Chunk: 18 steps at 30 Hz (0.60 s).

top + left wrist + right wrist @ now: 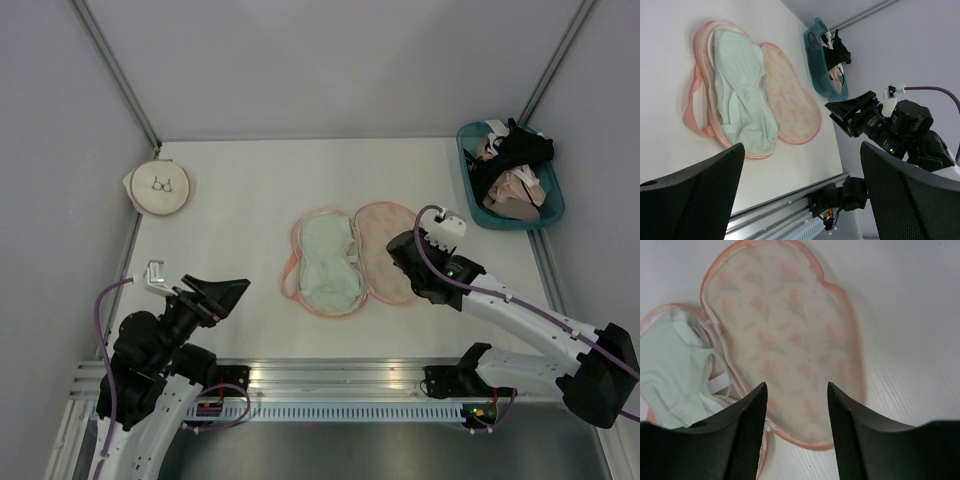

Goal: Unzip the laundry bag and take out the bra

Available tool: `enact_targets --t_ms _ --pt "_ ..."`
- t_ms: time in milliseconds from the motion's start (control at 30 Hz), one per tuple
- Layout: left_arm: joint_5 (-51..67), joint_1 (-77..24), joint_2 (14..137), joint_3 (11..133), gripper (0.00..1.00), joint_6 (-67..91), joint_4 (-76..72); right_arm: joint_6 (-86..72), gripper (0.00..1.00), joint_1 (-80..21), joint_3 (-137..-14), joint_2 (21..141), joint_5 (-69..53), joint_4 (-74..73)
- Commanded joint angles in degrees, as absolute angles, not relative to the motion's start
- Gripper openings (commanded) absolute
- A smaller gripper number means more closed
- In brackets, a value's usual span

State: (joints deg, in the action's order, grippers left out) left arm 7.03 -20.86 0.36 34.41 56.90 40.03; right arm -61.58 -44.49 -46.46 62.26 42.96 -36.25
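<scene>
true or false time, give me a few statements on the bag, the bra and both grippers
1. The laundry bag lies unzipped and spread open. True.
2. The bra lies on bare table outside the bag. False: it rests in the bag's left half.
3. The right gripper is shut on the bra. False: it is open above the bag's empty flap, holding nothing.
4. The left gripper is open, away from the bag. True.

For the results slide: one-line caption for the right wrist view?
Right fingers open above the unzipped laundry bag, printed flap laid flat, the bra exposed in the other half.
</scene>
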Motion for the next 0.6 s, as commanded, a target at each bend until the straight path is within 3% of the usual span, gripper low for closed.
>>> enact_targets --t_ms 0,133,200,233,467,567 --pt "8.5 -20.7 -0.4 34.9 0.99 55.6 37.5 -61.1 0.59 -45.5 -49.1 61.8 47.3 -42.3" --pt "8.8 -20.7 -0.4 34.8 0.99 55.2 37.5 -52.2 0.65 -46.7 -48.1 58.1 43.7 -31.8" --pt "9.2 -20.7 -0.4 34.3 0.99 54.9 37.3 -44.9 0.76 -46.7 -46.4 57.7 38.9 -23.3" --pt "9.6 -20.7 -0.4 34.1 0.99 54.6 36.9 -41.9 0.81 -46.3 -45.9 58.4 30.1 -20.2" --pt "11.5 -20.7 -0.4 34.3 1.0 53.7 36.6 -39.6 0.85 -38.7 -40.2 74.1 -4.7 5.7" --pt "11.5 -20.7 -0.4 35.2 1.0 53.3 37.2 -40.7 0.85 -35.3 -38.8 81.5 -12.9 16.2"
